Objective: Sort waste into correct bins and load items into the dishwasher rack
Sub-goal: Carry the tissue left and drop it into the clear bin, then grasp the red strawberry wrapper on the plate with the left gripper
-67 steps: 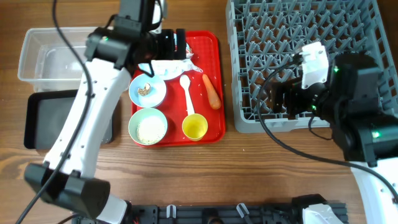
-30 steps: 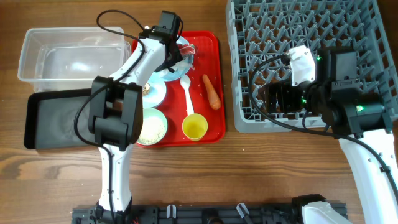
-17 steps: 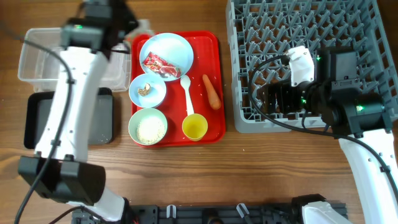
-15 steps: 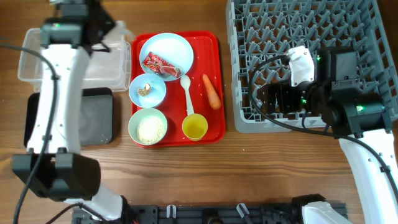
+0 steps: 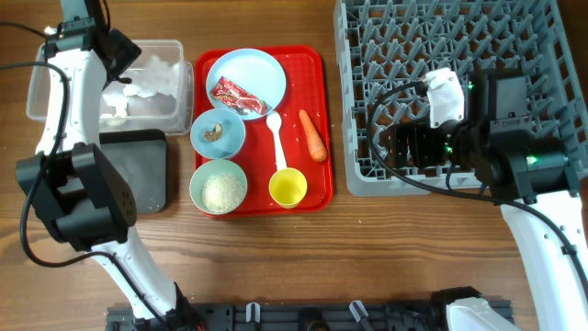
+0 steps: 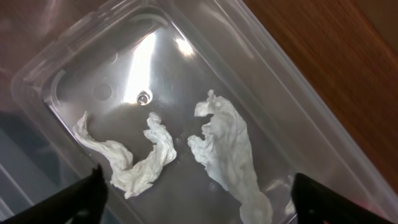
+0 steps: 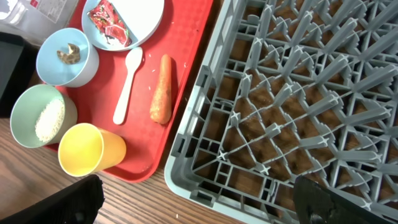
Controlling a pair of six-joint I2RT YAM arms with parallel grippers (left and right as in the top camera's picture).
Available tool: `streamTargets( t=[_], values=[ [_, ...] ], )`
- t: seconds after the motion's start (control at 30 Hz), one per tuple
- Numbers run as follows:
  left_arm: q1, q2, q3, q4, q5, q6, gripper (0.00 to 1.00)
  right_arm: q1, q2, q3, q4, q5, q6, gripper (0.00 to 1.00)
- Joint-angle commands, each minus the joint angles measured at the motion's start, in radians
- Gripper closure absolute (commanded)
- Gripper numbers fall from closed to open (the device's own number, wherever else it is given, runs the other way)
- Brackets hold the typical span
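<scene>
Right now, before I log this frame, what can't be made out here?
Black tray: overhead, the left arm covers most of it.
Dishwasher rack: overhead, the right arm hides its front right, and the top edge crops it.
Scrap in the pale blue bowl: too small to identify.
Red wrapper print: too small to read.

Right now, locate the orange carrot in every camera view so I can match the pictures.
Overhead: carrot on the right side of the red tray, near picture centre.
Left wrist: not in it; only the clear tub shows.
Right wrist: carrot left of centre, beside the rack.
Shared landmark: white spoon, just left of it in both.
</scene>
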Motion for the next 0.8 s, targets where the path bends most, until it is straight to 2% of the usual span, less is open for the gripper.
streamTargets(
  t=[0.0, 0.03, 0.07, 0.1, 0.17, 0.23, 0.3, 0.37, 0.43, 0.47, 0.53, 0.6, 0.77],
  values=[
    [-0.002, -0.074, -0.002, -0.022, 0.074, 0.008, 0.09, 0.005, 0.002, 0.018, -0.002, -0.021, -0.009, 0.01],
    [-0.003, -0.092, -0.002, -0.022, 0.117, 0.012, 0.05, 0.005, 0.002, 0.018, -0.002, -0.021, -0.01, 0.0],
    [-0.005, -0.114, -0.002, -0.01, 0.198, 0.077, 0.02, 0.005, 0.002, 0.018, -0.002, -0.021, -0.01, 0.0],
    [-0.005, -0.138, -0.002, -0.002, 0.304, 0.158, 0.02, 0.005, 0.002, 0.018, -0.002, -0.021, -0.01, 0.0],
    [-0.005, -0.18, -0.002, -0.008, 0.441, 0.245, 0.01, 0.005, 0.002, 0.018, -0.003, -0.021, -0.01, 0.0],
    [-0.022, -0.219, -0.002, -0.04, 0.51, 0.267, 0.0, 0.005, 0.002, 0.018, -0.002, -0.021, -0.01, 0.0],
    [-0.07, -0.234, -0.002, -0.078, 0.519, 0.26, 0.02, 0.005, 0.002, 0.018, -0.002, -0.021, -0.01, 0.0],
    [-0.156, -0.228, -0.006, -0.105, 0.499, 0.171, 0.04, 0.005, 0.002, 0.018, -0.002, -0.021, -0.01, 0.0],
    [-0.243, -0.208, -0.012, -0.098, 0.415, 0.064, 0.05, 0.005, 0.002, 0.018, -0.003, -0.021, -0.01, 0.0],
    [-0.314, -0.179, -0.012, -0.088, 0.317, -0.008, 0.04, 0.005, 0.002, 0.018, -0.005, -0.021, -0.01, 0.0],
    [-0.386, -0.132, -0.012, -0.061, 0.212, -0.08, 0.04, 0.005, 0.002, 0.018, -0.006, -0.021, -0.01, 0.0],
    [-0.447, -0.07, -0.012, -0.027, 0.123, -0.156, 0.04, 0.005, 0.002, 0.018, -0.014, -0.021, -0.01, 0.0],
    [-0.497, 0.083, -0.012, 0.027, 0.065, -0.332, 0.04, 0.005, 0.002, 0.018, -0.039, -0.021, -0.01, 0.0]
  ],
)
